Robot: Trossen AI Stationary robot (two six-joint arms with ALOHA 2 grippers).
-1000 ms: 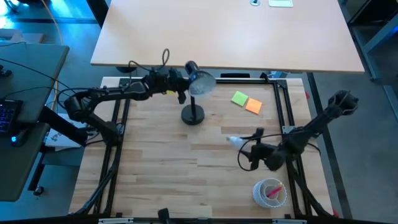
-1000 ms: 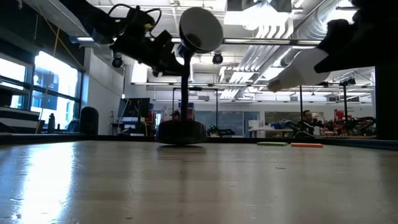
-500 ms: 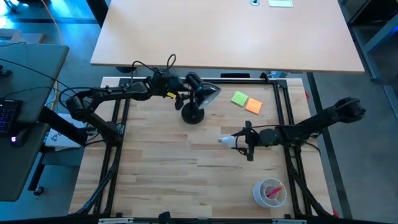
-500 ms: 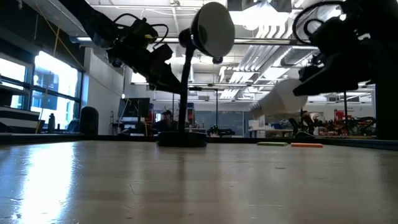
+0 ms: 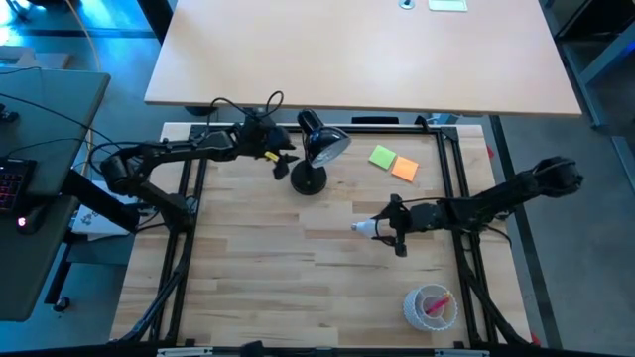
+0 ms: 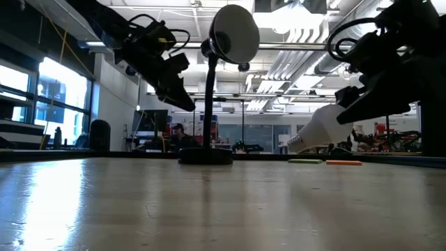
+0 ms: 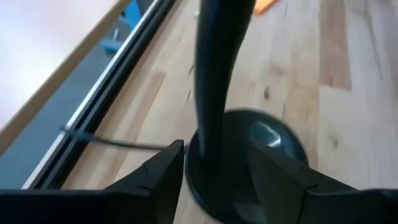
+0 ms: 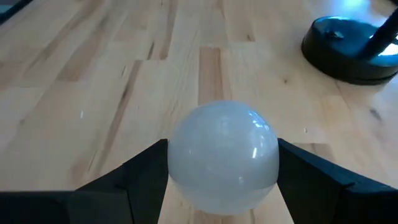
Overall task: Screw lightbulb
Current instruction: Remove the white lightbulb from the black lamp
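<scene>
The right pincer (image 5: pixel 383 227) is clenched on the small white frosted lightbulb (image 5: pixel 367 227), which it carries clear of the pale wooden plank surface (image 5: pixel 258 258), a little right of centre in the overhead view. In that view the bulb's long axis runs roughly 3 to 9 o'clock, its narrow end leading toward 9 o'clock. Seen level across the surface, the lightbulb (image 6: pixel 317 131) slopes with its narrow end lower and aimed toward the lamp. In the right wrist view the rounded globe (image 8: pixel 223 157) fills the gap between the two dark fingers (image 8: pixel 118 186), smooth and milky with a soft highlight.

The black desk lamp with a round weighted base, thin stem and cone shade (image 5: pixel 319 149) stands at about 10 to 11 o'clock from the lightbulb, well apart from it. Its shade opens toward 4 o'clock, broadly facing the bulb. I judge that the bulb must travel up and across toward that opening and line its axis up with the socket, which cannot be seen inside the shade.

The left pincer (image 5: pixel 279 165) is nearer the lamp, just beside the stem at its 9 o'clock. In the left wrist view its fingers (image 7: pixel 158 171) stand spread on either side of the stem (image 7: pixel 214 81), released and apparently not gripping it.
</scene>
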